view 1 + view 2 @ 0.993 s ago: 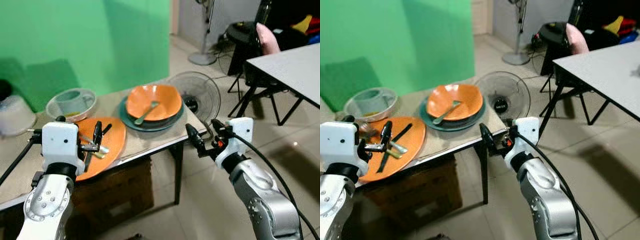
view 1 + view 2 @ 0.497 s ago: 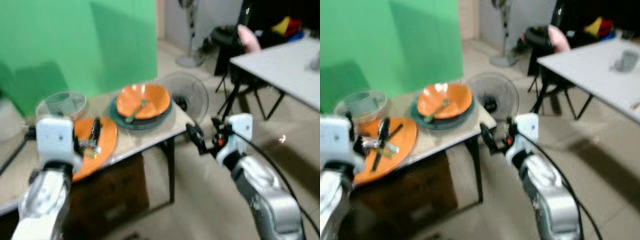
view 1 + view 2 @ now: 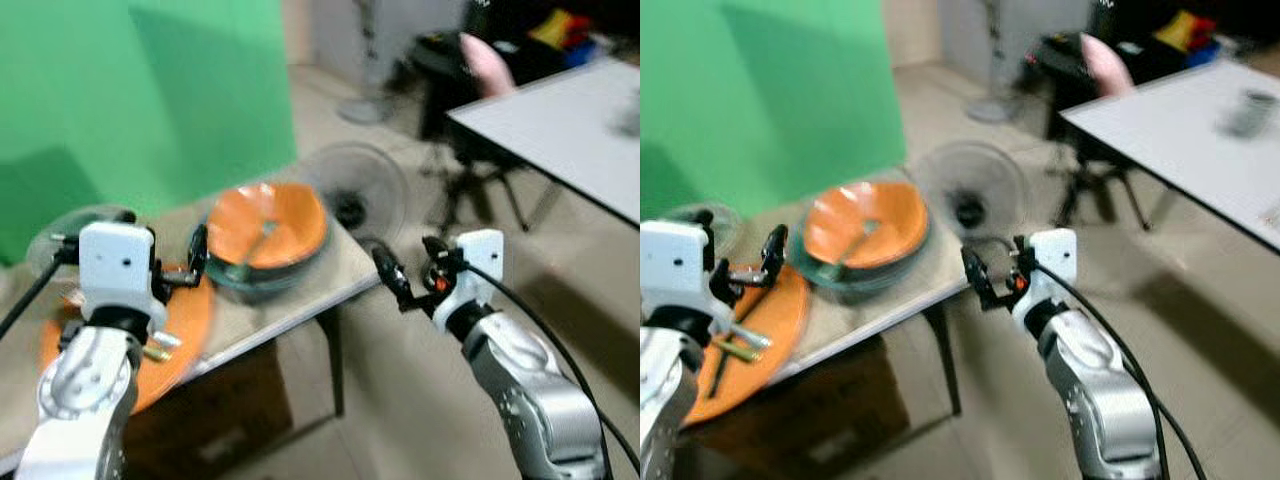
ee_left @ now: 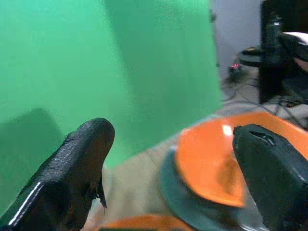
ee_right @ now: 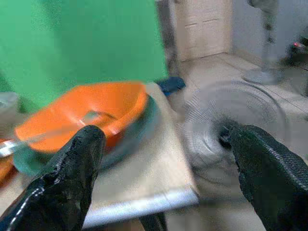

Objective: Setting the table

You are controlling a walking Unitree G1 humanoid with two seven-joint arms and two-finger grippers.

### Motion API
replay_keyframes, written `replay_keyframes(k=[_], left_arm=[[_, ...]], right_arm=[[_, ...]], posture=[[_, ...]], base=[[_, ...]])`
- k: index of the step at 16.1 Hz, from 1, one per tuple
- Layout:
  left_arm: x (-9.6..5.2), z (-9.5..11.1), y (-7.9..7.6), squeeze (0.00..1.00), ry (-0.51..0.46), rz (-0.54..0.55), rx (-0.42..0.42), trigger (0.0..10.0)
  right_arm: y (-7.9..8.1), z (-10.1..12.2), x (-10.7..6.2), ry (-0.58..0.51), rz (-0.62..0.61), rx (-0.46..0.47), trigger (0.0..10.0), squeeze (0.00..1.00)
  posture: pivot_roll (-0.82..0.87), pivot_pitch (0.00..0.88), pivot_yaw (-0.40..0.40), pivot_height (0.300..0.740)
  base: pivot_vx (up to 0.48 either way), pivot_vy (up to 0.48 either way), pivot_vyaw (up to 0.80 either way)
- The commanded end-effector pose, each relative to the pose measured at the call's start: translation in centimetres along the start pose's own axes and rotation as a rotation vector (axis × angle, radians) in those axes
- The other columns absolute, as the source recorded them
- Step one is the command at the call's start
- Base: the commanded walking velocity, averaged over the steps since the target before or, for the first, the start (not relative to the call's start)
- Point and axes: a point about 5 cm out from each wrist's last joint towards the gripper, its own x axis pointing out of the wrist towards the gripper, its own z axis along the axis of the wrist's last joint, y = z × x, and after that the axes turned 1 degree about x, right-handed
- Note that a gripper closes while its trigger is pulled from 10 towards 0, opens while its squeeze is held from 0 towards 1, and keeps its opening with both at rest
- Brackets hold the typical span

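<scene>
1. The whole picture has slid since a second ago and gone blurry, so the head camera has swung. The flat orange plate (image 3: 745, 340) with its cutlery (image 3: 735, 345) has not left the low table (image 3: 300, 300), and the left gripper (image 3: 197, 262) has stayed high over that plate and still hangs above its far edge.
2. Edges: the table's front edge runs from 8 o'clock up to the corner at centre frame. Past that corner, towards 4 o'clock, bare tiled floor (image 3: 1200, 350) opens wide.
3. Behind the corner, at 12 o'clock from it, a round floor fan (image 3: 350, 195) sits just off the table end. A white table (image 3: 1180, 130) on dark legs fills the 2 o'clock side.
4. The orange bowl (image 3: 265, 222), a spoon (image 5: 62, 126) lying in it, rests on a dark green plate (image 3: 855, 275) near the table's right end.
5. Left arm is bent up, wrist level, fingers (image 4: 72, 168) spread apart and empty, pointing at the bowl.
6. Right gripper (image 3: 985, 280) hovers just off the table corner, forearm angled up from 5 o'clock, fingers (image 5: 67, 183) parted, gripping nothing.
</scene>
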Motion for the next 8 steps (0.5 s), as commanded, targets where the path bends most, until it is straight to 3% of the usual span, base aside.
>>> replay_keyframes(k=[1, 3, 7, 8], left_arm=[[0.15, -0.35, 0.37, 0.00, 0.023, 0.001, 0.009, 10.0], [0.27, -0.37, 0.36, 0.00, 0.025, -0.006, 0.010, 10.0], [0.37, -0.51, 0.03, 0.00, 0.036, -0.063, 0.008, 10.0], [0.35, -0.61, -0.11, 0.00, 0.047, -0.083, 0.003, 10.0]], right_arm=[[0.78, 0.15, 0.25, -0.005, 0.033, 0.014, 10.0, 0.00], [0.63, 0.25, 0.22, -0.006, 0.031, 0.014, 10.0, 0.00], [0.48, 0.28, 0.01, 0.001, 0.042, 0.006, 10.0, 0.00], [0.48, 0.30, -0.12, 0.006, 0.055, 0.002, 10.0, 0.00]], posture=[[-0.02, 0.012, 0.061, 0.740], [-0.03, 0.011, 0.065, 0.740], [-0.03, 0.010, 0.070, 0.740], [-0.04, 0.009, 0.071, 0.740]], base=[[0.319, 0.000, -0.80], [0.321, 0.000, -0.80], [0.320, 0.000, 0.00], [0.000, 0.000, 0.00]])
